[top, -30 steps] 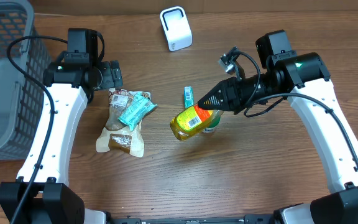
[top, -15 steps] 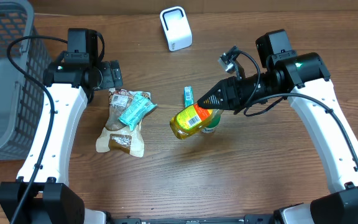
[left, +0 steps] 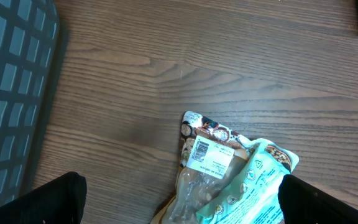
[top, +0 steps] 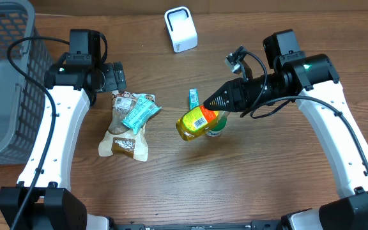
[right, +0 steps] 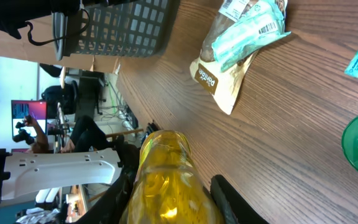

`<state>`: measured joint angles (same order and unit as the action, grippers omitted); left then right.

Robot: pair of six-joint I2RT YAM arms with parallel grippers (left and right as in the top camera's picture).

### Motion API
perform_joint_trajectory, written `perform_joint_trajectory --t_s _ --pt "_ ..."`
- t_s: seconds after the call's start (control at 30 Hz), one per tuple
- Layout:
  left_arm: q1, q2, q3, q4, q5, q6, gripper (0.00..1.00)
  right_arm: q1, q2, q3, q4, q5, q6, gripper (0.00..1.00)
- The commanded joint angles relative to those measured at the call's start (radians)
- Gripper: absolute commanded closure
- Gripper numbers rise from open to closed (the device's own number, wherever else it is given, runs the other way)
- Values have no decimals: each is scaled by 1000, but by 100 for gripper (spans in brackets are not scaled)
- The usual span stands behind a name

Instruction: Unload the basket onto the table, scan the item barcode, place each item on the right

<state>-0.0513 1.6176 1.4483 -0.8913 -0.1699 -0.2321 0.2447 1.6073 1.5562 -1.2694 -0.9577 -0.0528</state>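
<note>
The yellow bottle (top: 193, 124) hangs well short of the white scanner (top: 181, 29), slightly to its right. The right claw (top: 214, 107) is clamped on one end of it. It is tilted with the barcoded label up, probably ready to swing toward the scanner. A green round piece (top: 218, 130) sits just beneath. The snack bags (top: 130, 124) lie nearer than the scanner, to its left. A teal packet (top: 194, 98) lies between bottle and scanner; otherwise that lane is bare desk (top: 248, 185). The left claw (top: 115, 78) waits spread wide and empty, left of the scanner. The basket (top: 5, 76) stands far to the scanner's left, at the desk's edge.
</note>
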Motion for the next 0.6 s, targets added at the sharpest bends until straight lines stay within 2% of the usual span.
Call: perform_joint_trajectory --t_s 0.0,0.5,0.57 --pt "5 -8 7 2 -14 12 0 4 -29 29 8 -23 -8 82" --pt "5 -8 7 2 -14 12 0 2 -29 29 51 -24 -7 81" --pt "5 -8 7 2 -14 12 0 2 -29 29 79 -29 5 85"
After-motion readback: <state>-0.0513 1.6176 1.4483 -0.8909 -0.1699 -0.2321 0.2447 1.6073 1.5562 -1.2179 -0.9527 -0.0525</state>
